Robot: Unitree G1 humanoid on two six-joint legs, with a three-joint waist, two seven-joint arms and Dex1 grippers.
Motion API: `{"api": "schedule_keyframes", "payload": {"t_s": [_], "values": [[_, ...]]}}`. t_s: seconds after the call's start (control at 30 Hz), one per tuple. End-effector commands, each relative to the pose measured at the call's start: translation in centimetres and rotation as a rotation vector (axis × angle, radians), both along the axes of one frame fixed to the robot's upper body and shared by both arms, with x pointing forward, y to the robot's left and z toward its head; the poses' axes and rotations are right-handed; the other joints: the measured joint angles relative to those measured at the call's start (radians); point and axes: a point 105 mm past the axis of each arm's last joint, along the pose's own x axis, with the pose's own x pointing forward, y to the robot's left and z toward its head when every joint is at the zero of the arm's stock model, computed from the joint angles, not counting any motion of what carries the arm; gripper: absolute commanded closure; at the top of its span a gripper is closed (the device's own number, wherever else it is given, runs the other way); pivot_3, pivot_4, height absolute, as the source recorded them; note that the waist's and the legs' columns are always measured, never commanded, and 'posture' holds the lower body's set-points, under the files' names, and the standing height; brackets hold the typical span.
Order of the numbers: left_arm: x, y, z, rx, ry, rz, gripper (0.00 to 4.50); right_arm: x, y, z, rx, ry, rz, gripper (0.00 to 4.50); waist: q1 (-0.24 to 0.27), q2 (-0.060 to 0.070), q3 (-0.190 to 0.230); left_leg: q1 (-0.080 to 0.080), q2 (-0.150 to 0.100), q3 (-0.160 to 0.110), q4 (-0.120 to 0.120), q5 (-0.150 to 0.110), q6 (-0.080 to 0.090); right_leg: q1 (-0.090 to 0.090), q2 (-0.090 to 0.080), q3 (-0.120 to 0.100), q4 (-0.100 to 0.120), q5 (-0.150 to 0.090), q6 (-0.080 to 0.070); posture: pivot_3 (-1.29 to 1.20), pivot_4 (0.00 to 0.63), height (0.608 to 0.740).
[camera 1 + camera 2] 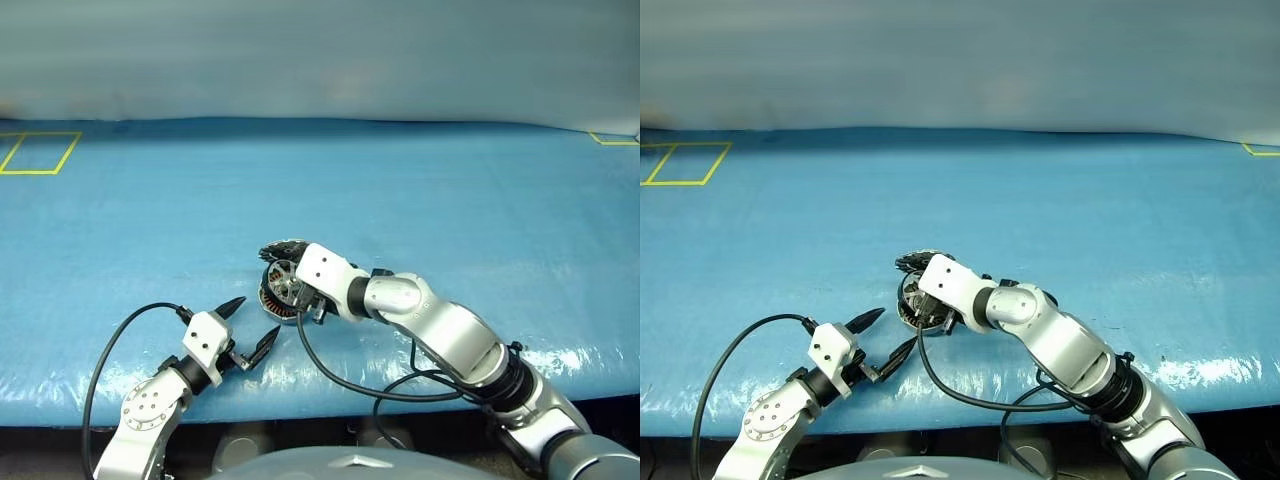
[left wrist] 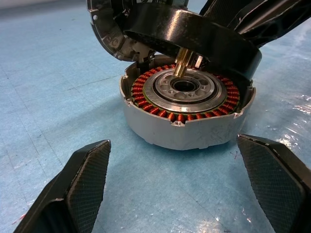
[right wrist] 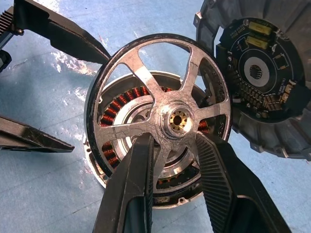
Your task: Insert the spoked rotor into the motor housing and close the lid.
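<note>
On the blue table cover (image 1: 420, 190), near edge, centre: motor housing (image 2: 187, 128) sits upright w/ copper-brown windings (image 2: 146, 99) ringing a pale hub. Lid (image 3: 265, 73) stands open at housing's far side, joined at the rim, inner face w/ dark board and silver centre turned toward the R wrist cam. Yellow tape squares (image 1: 38, 152) at far-left and far-right corners of the cover, well apart from the work. Black cable (image 1: 345, 378) loops from R wrist across the near edge just beside the housing; another cable (image 1: 110, 350) arcs off L wrist.

Obstructions: the spoked rotor (image 3: 158, 104) hangs tilted directly over the housing mouth, covering most of the windings in R wrist view. In L wrist view its dark rim is above the housing's far side and a brass shaft (image 2: 181, 63) points down at the hub bore; whether the shaft has entered the bore, cannot tell. Open lid crowds the rotor's far-right edge.

Fingers: right gripper (image 3: 175, 145) is part-closed, pinching the rotor at its hub, one finger (image 3: 133, 184) each side across the spokes. Left gripper (image 1: 252, 325) is spread fully wide, holding nothing, touching nothing; it sits near-left of the housing, tips aimed at it, gap between tips and housing wall visible.
</note>
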Motion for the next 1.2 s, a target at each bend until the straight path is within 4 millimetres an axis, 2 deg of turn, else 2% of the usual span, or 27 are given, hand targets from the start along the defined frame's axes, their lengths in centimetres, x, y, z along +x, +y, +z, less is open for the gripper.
{"api": "schedule_keyframes", "payload": {"t_s": [0.03,0.53,1.2], "values": [[0.14,-0.11,0.67,-0.015,-0.033,0.003,0.00,0.04,0.42,0.75,0.012,-0.036,0.017,3.11,0.000,0.000,0.000,0.000,0.000,0.000,0.000,0.000,0.000,0.000,0.000,0.000,0.000,0.000,0.000,0.00,0.150,0.740],[0.02,-0.10,0.54,-0.014,-0.029,0.008,0.00,-0.14,0.26,0.50,-0.019,-0.054,0.041,3.11,0.000,0.000,0.000,0.000,0.000,0.000,0.000,0.000,0.000,0.000,0.000,0.000,0.000,0.000,0.000,0.00,0.150,0.740],[-0.18,-0.15,0.49,-0.013,-0.022,0.002,0.00,-0.29,0.44,1.36,-0.035,-0.101,0.066,3.11,0.000,0.000,0.000,0.000,0.000,0.000,0.000,0.000,0.000,0.000,0.000,0.000,0.000,0.000,0.000,0.00,0.150,0.740]]}}
